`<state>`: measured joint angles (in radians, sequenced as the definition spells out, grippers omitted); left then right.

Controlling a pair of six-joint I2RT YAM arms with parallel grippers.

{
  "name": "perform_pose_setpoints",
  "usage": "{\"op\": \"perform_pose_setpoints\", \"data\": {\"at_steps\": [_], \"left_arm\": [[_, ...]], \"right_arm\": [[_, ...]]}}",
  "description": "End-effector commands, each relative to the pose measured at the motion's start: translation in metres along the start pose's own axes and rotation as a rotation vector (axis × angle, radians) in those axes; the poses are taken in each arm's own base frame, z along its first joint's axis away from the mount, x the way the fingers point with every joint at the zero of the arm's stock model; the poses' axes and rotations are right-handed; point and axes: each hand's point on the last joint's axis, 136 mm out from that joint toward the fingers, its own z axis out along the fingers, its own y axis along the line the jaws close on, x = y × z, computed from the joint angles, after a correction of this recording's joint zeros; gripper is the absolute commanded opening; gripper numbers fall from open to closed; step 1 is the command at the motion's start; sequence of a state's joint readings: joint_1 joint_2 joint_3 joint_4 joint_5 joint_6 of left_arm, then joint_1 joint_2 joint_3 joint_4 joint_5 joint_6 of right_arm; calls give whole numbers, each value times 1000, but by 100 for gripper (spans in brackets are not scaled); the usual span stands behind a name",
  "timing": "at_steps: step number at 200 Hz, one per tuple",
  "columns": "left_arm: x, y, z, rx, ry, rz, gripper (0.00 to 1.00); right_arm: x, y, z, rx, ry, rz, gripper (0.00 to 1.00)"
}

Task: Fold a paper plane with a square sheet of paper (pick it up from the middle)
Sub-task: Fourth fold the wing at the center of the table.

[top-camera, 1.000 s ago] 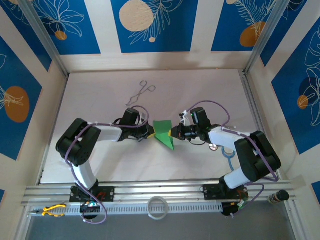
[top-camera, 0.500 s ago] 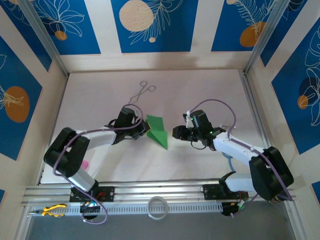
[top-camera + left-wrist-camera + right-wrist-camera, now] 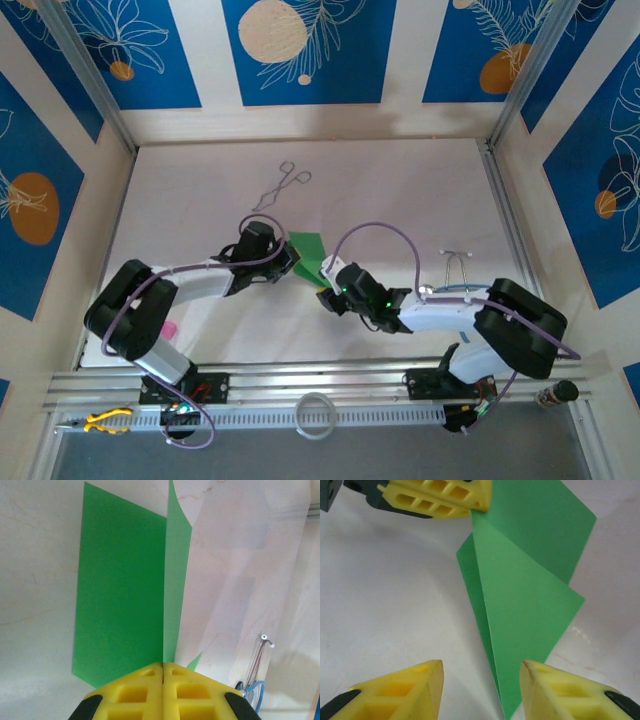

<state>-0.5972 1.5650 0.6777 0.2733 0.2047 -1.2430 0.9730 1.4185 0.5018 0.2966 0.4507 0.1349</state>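
The square sheet of paper (image 3: 306, 250) is bright green and folded along a centre crease, with one flap raised; it lies mid-table. My left gripper (image 3: 291, 259) is shut on its left edge: in the left wrist view the yellow fingers (image 3: 140, 692) meet on the crease where the paper (image 3: 120, 595) begins. My right gripper (image 3: 327, 293) hovers at the paper's near pointed tip, open. In the right wrist view its fingers (image 3: 405, 690) stand apart on either side of the tip of the paper (image 3: 530, 595), not touching it, and the left gripper's fingers (image 3: 435, 497) show at the top.
Thin metal forceps (image 3: 280, 187) lie at the back left. A small pink item (image 3: 168, 328) sits by the left arm's base. A blue-and-white object (image 3: 455, 288) with a metal wire lies to the right. A white ring (image 3: 316, 412) and a yellow-handled tool (image 3: 100, 422) rest on the front rail.
My right gripper let go of the paper's right corner, opened, and swung left and nearer to the paper's near tip. The left gripper kept its hold and shifted the paper slightly back.
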Motion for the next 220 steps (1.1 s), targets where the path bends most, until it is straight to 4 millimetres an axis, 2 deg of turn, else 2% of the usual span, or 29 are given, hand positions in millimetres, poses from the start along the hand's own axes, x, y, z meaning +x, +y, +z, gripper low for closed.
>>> {"op": "perform_pose_setpoints", "data": {"at_steps": [1, 54, 85, 132, 220], "left_arm": [[-4, -12, -8, 39, -30, -4, 1], [-2, -15, -7, 51, -27, -4, 1], [-2, -16, -7, 52, -25, -3, 1], [-2, -17, -7, 48, -21, 6, 2], [-2, -19, -7, 49, -18, 13, 3]], "right_arm": [[-30, -4, 7, 64, -99, -88, 44], [-26, -10, 26, 118, -66, -142, 43], [-22, -9, 32, 117, -48, -145, 37], [-16, -13, 34, 140, -34, -118, 29], [-9, -14, 38, 136, 2, -104, 29]]}}
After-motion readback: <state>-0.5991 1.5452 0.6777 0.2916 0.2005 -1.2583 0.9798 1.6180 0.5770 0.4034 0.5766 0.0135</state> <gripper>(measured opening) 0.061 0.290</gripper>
